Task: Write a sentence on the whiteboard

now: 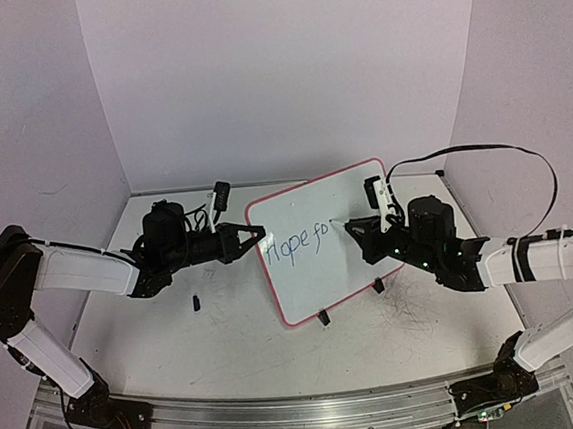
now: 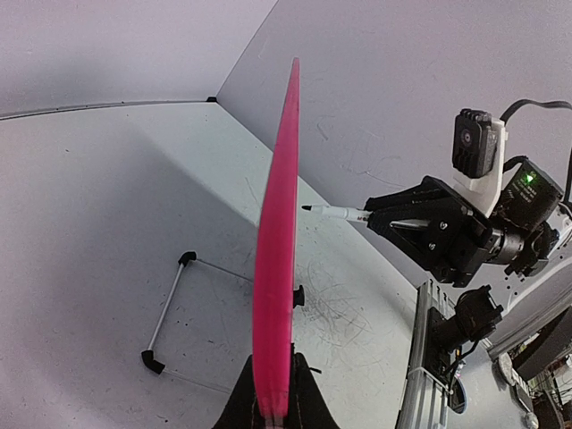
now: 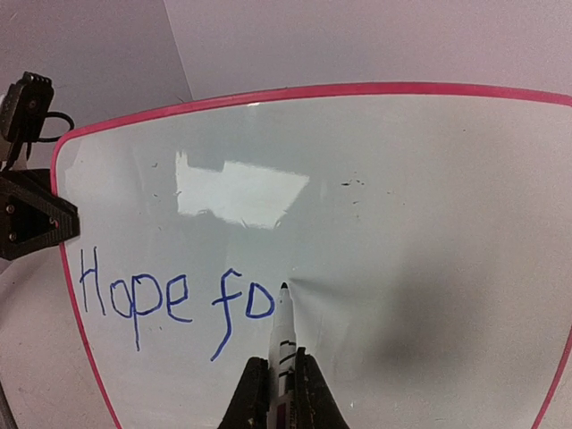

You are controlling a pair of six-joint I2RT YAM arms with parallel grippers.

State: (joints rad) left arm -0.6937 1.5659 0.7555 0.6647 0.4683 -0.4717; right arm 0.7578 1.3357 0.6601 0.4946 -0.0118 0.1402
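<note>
The whiteboard [image 1: 338,230], white with a red-pink rim, stands tilted on the table. My left gripper [image 1: 258,237] is shut on its left edge; in the left wrist view the board shows edge-on as a pink strip [image 2: 277,268] between the jaws. My right gripper [image 1: 353,231] is shut on a white marker [image 3: 284,344], its dark tip at the board face just right of the last letter. The sentence [image 3: 174,299] reads "Hope fo" in blue; it also shows in the top view [image 1: 294,242]. The marker also shows in the left wrist view [image 2: 335,213].
A small dark cap-like piece [image 1: 196,303] lies on the table left of the board. A wire stand with black ends [image 2: 170,308] lies behind the board. Black feet [image 1: 323,319] stick out at the board's lower rim. A black cable [image 1: 482,149] arcs over the right arm.
</note>
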